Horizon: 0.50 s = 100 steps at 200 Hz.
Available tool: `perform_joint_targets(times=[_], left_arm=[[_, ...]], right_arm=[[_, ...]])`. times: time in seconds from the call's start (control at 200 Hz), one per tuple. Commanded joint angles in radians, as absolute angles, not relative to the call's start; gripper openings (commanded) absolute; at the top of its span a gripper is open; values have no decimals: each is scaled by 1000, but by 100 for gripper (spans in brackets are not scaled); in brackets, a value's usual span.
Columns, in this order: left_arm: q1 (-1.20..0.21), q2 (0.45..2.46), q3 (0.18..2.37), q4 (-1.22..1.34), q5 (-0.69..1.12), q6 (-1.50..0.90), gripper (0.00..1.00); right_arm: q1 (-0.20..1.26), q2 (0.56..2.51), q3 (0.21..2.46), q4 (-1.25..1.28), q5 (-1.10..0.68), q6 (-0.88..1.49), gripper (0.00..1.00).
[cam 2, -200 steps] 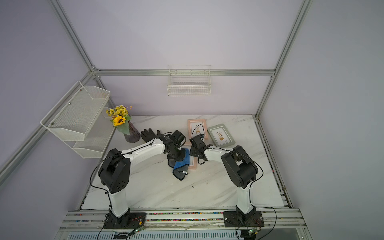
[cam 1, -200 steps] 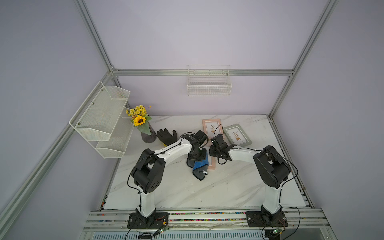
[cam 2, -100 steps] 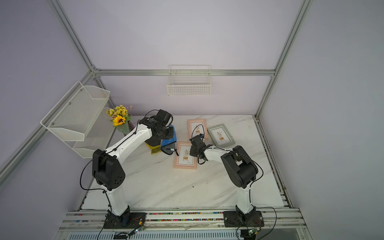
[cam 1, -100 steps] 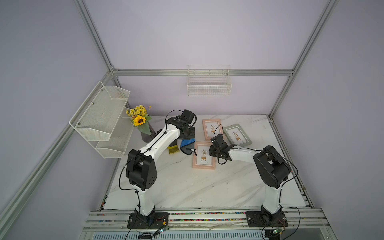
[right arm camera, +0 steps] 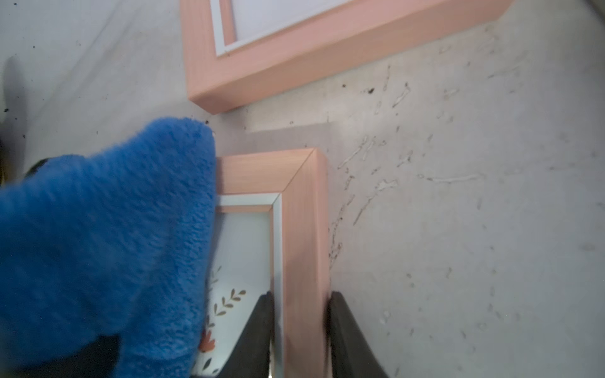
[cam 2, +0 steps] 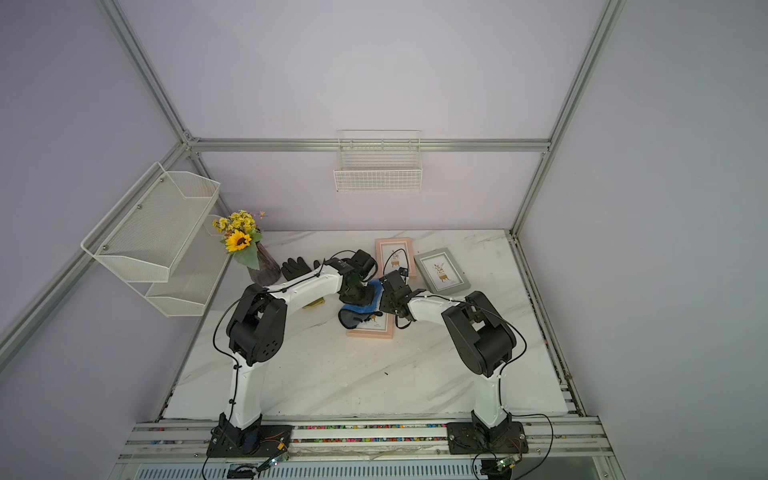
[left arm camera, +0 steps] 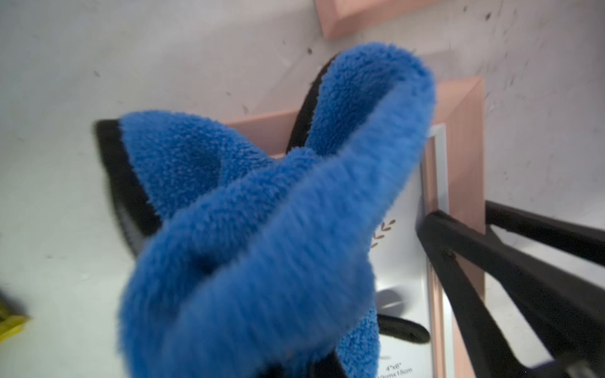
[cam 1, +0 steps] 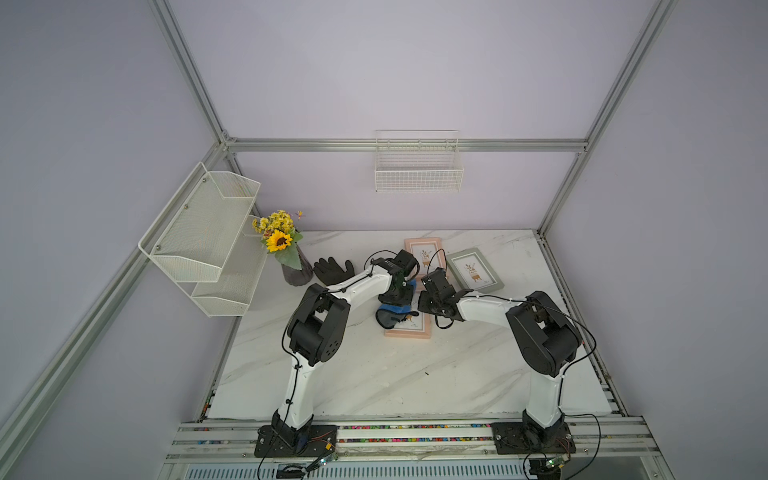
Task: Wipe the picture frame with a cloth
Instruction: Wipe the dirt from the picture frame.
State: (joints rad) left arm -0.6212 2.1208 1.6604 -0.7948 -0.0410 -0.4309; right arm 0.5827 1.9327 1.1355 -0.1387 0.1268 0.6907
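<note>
A pink picture frame (cam 1: 409, 329) (cam 2: 371, 331) lies flat mid-table. The blue cloth (cam 1: 394, 311) (cam 2: 360, 311), dark-edged, drapes over its far left part. My left gripper (cam 1: 397, 296) (cam 2: 356, 294) stands above it, shut on the cloth (left arm camera: 278, 229), which hides its jaws in the left wrist view. My right gripper (cam 1: 428, 306) (cam 2: 388, 306) is shut on the frame's right rail (right arm camera: 301, 229), one finger (right arm camera: 258, 333) on the glass side and one outside. The cloth (right arm camera: 108, 245) covers the frame's left part there.
A second pink frame (cam 1: 424, 254) (right arm camera: 294, 49) and a grey-green frame (cam 1: 473, 270) lie behind. A black glove (cam 1: 332, 270) and a vase of sunflowers (cam 1: 291, 259) stand at the back left. White mesh shelves (cam 1: 203, 232) hang on the left wall, a wire basket (cam 1: 417, 166) on the back wall.
The left gripper swung away to the back left with the cloth, baring the frame, and has come back over the frame's far end. The right gripper has kept its hold.
</note>
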Motion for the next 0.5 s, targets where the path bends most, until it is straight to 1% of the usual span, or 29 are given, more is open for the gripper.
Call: perform_joint_targets(times=[0.0, 0.375, 0.495], left_arm=[[-640, 2103, 1602, -828, 3, -463, 0], [-708, 1963, 1385, -829, 79, -539, 0], [-705, 1962, 1370, -841, 16, -548, 0]], right_arm=[[583, 1966, 1113, -202, 127, 700, 29], [567, 1970, 1123, -205, 115, 715, 29], [568, 1965, 1120, -203, 110, 710, 29]])
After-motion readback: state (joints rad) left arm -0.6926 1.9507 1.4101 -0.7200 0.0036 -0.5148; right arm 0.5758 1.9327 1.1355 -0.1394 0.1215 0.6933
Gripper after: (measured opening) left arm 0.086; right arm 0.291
